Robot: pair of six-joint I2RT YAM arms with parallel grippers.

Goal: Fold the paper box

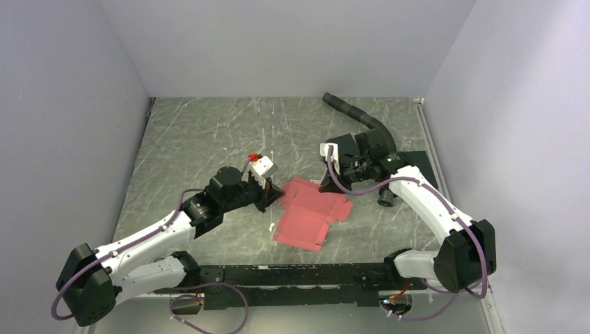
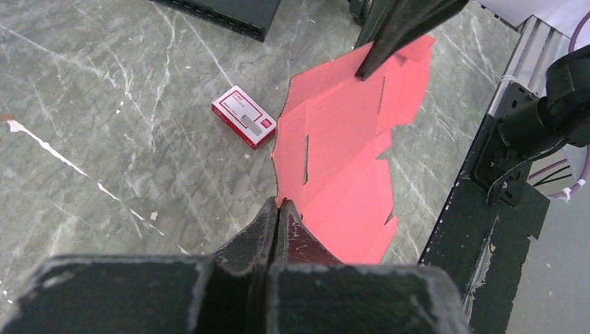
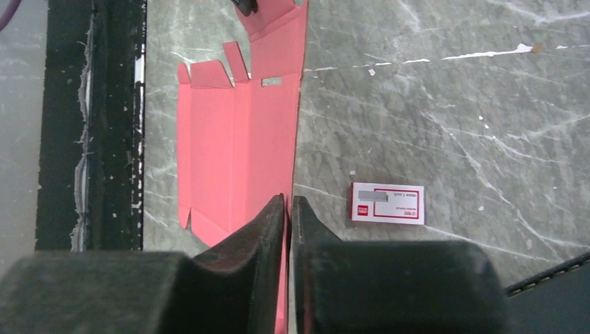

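Both clamping paper box [image 2: 341, 139], left gripper [image 2: 278, 209], right gripper [image 3: 289, 209]

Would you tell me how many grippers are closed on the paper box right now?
2. The left gripper pinches one edge of the paper box; the right gripper pinches the opposite end. Neither is hidden.

We saw the paper box [image 1: 309, 212] as a flat, unfolded red-pink sheet with tabs and slots, held up above the worktop [image 1: 209, 132] between the left fingers [image 2: 259, 233] and the right fingers [image 3: 261, 229].
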